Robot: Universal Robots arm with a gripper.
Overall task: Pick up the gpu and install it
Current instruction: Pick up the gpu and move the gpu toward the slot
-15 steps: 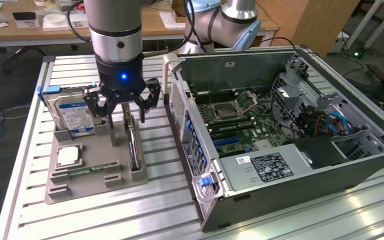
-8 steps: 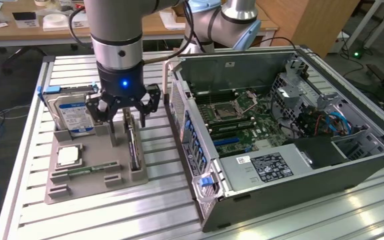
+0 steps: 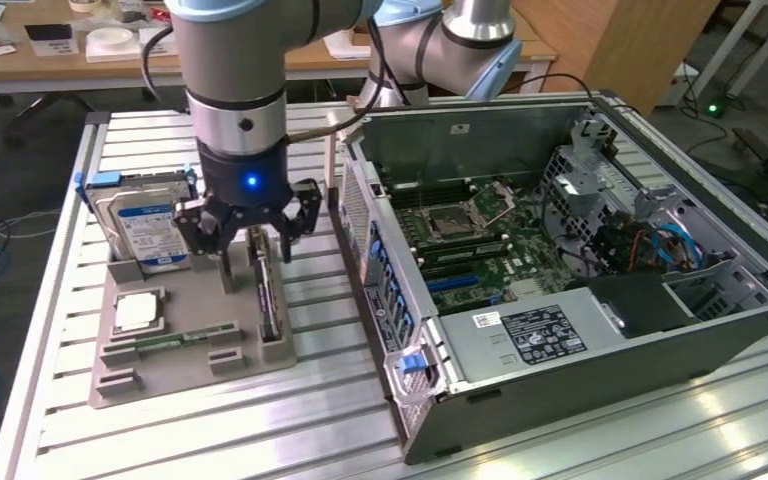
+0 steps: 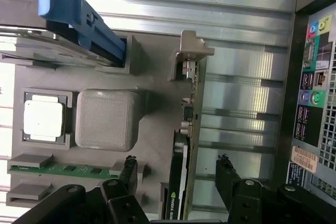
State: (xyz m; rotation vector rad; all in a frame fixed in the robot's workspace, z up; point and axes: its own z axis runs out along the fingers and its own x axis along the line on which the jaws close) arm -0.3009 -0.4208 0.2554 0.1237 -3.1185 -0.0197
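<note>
Arm comes down near-vertical from the top of the exterior view, wrist w/ blue light, black gripper [image 3: 253, 245] pointing straight down over the flat grey plastic parts holder [image 3: 184, 375] on the ribbed aluminium table [image 3: 291, 420]. Fingers spread wide, holding nothing. They straddle the gpu [image 3: 268, 300], a thin black-shrouded card w/ brownish-green board, standing on edge in its slot at the holder's side nearest the open black-and-grey PC case [image 3: 624, 400]. Wrist view gives what the ext. view can't: gripper [image 4: 177, 159] w/ one black fingertip either side of the gpu [image 4: 185, 129], clear gap both sides, no contact. Card's metal end sits in a grey upright clip, far end from the fingers. Same view also shows the silver square processor chip [image 4: 44, 119] in its recess, narrow green memory stick [image 4: 58, 169] beside it, and blue-railed silver hard drive [image 4: 79, 17]. Ext. view alone shows case interior, w/ motherboard. Hard to make out: card's fan face (edge-on in wrist view, behind the fingers in ext. view). Lower end of card is cut off at the wrist frame edge.
</note>
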